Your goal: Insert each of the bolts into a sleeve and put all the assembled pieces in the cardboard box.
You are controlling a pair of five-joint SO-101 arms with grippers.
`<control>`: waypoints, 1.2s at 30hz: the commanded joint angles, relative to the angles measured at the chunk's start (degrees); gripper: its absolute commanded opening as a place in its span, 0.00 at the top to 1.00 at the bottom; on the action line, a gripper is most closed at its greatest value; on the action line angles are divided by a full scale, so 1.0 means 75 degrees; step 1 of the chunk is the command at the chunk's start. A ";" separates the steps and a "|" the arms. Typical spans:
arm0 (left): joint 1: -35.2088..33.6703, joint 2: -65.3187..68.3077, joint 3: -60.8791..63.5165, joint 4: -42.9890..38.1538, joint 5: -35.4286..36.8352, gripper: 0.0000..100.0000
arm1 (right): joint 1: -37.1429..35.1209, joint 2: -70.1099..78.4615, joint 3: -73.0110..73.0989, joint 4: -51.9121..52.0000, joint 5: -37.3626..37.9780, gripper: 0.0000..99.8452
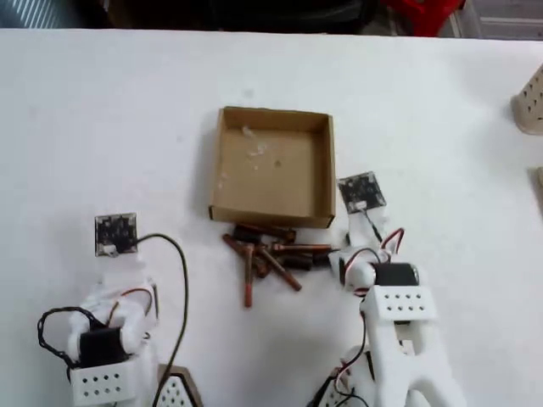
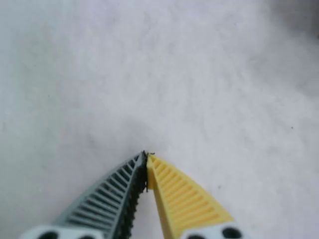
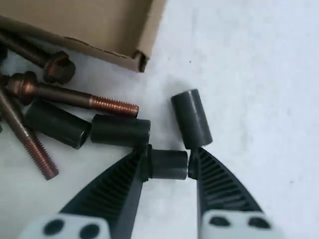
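A pile of copper-coloured bolts and black sleeves [image 1: 267, 254] lies just in front of the open cardboard box [image 1: 271, 165]. My right arm [image 1: 394, 292] stands at the pile's right end. In the right wrist view my right gripper [image 3: 168, 167] is shut on a short black sleeve [image 3: 169, 160], one finger on each end, low at the table. Another sleeve [image 3: 192, 118] touches it, and two more [image 3: 120, 130] [image 3: 57, 123] lie beside a bolt [image 3: 75, 94]. My left gripper [image 2: 146, 160] is shut with nothing in it over bare table, and the left arm [image 1: 102, 339] is at the front left.
The box corner [image 3: 142, 57] is close behind the sleeves. More bolts [image 3: 30, 142] lie crossed in the pile. Two small dark boards [image 1: 116, 233] [image 1: 362, 193] sit on the arms. A beige perforated object [image 1: 530, 102] stands at the table's right edge.
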 commanded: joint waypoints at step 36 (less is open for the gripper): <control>-0.0088 -0.0076 -0.0012 0.0023 -0.0094 0.98 | 0.0076 0.3007 -0.1090 -0.0111 0.9518 0.81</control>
